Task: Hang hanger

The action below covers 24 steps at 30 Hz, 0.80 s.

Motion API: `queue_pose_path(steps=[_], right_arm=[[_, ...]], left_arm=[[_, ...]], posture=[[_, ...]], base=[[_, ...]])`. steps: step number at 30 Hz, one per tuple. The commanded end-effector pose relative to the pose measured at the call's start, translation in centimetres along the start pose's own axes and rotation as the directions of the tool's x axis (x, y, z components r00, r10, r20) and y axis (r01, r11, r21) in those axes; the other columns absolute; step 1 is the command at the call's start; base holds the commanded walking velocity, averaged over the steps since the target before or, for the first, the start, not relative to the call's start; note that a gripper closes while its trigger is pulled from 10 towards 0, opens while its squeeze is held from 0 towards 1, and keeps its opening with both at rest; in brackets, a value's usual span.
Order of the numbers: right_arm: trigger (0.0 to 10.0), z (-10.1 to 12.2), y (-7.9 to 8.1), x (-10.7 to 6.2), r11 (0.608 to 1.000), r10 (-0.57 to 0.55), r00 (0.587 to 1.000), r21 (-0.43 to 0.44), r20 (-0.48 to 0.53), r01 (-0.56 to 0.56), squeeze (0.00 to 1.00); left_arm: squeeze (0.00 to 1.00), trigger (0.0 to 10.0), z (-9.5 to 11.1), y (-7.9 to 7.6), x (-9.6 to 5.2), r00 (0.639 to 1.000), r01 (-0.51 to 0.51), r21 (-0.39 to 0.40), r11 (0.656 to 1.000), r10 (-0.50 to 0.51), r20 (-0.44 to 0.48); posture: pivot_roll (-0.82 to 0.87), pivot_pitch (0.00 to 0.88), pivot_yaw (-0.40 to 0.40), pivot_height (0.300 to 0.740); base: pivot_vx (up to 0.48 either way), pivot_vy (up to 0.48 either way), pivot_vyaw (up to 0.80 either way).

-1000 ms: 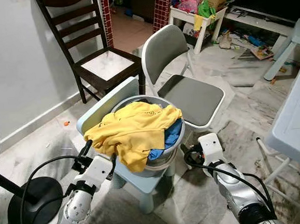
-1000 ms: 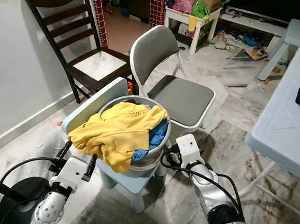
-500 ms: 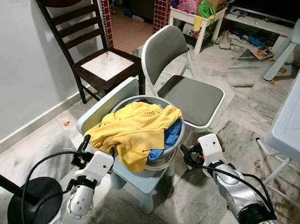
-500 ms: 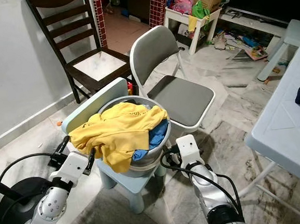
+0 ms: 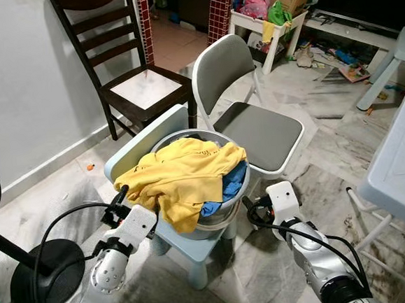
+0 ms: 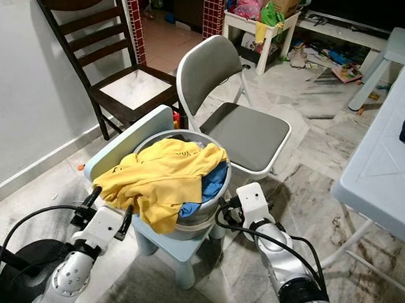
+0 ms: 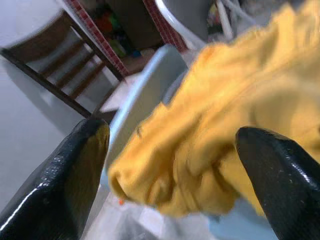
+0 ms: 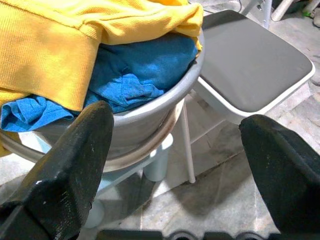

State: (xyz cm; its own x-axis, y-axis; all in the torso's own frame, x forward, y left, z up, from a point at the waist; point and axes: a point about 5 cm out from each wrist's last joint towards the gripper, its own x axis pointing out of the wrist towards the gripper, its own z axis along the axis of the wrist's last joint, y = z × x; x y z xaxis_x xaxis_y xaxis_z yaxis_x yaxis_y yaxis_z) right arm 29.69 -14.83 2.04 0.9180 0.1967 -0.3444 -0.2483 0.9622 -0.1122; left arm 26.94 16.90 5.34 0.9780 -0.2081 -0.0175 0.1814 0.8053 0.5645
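You are looking down at a round grey plastic basin (image 5: pixel 225 213) sitting on a small pale-blue plastic child's chair (image 5: pixel 185 244), heaped with a crumpled, soft yellow knit garment (image 5: pixel 180 178) lying over a rumpled blue cloth (image 5: pixel 230 184) that is spilling toward the rim. Your left gripper (image 7: pixel 170 165) is hovering low at the basin's left side, its two glossy black fingers (image 7: pixel 65 180) spread wide, with the hanging yellow fold sitting just beyond the gap between them. Your right gripper (image 8: pixel 175 165) is waiting at the basin's right flank, its fingers (image 8: pixel 75 160) likewise standing well apart and holding nothing, framing the basin's curved wall and the blue cloth. No hanger can be made out among the laundry. Behind the basin a grey padded folding chair (image 5: pixel 256 123) on white tube legs is standing beside a dark wooden slat-back chair (image 5: pixel 130 73); the floor (image 5: pixel 329 155) is veined polished marble
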Motion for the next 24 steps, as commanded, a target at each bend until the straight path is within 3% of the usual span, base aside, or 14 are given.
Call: queue_pose_path(steps=[1, 4, 6, 13, 24], right_arm=[[10.0, 0.0, -0.5, -0.3, 1.0, -0.009, 1.0, 0.022, 0.018, 0.009, 1.0], [10.0, 0.6, -0.5, -0.4, 0.998, 0.011, 0.998, 0.057, 0.062, -0.014, 1.0], [10.0, 1.2, -0.4, -0.5, 0.997, 0.033, 0.994, 0.062, 0.102, -0.039, 1.0], [10.0, 0.7, 0.0, -0.5, 0.998, 0.041, 0.996, 0.048, 0.078, -0.045, 1.0], [10.0, 1.1, 0.3, -0.3, 0.998, 0.046, 0.995, 0.049, 0.085, -0.05, 1.0]], left_arm=[[0.0, 10.0, 0.5, 0.5, -0.3, 0.998, -0.06, -0.026, 0.998, 0.06, 0.017], [0.0, 10.0, 0.7, 0.5, -0.9, 0.994, -0.106, -0.092, 0.99, 0.107, 0.001], [0.0, 10.0, 0.1, 0.0, -2.7, 0.988, -0.15, -0.169, 0.974, 0.143, -0.051], [0.0, 10.0, -1.9, -0.8, -4.9, 0.975, -0.182, -0.184, 0.966, 0.153, -0.16], [0.0, 10.0, -0.6, -0.4, -3.7, 0.988, -0.138, -0.233, 0.963, 0.118, -0.097]], posture=[[-0.04, 0.039, -0.086, 0.74], [-0.04, 0.042, -0.085, 0.74], [-0.03, 0.044, -0.084, 0.74], [-0.01, 0.047, -0.087, 0.74], [-0.01, 0.034, -0.077, 0.74]], base=[[0.0, 0.0, 0.0], [0.0, 0.0, 0.0], [0.0, 0.0, 0.0], [0.0, 0.0, 0.0], [0.0, 0.0, 0.0]])
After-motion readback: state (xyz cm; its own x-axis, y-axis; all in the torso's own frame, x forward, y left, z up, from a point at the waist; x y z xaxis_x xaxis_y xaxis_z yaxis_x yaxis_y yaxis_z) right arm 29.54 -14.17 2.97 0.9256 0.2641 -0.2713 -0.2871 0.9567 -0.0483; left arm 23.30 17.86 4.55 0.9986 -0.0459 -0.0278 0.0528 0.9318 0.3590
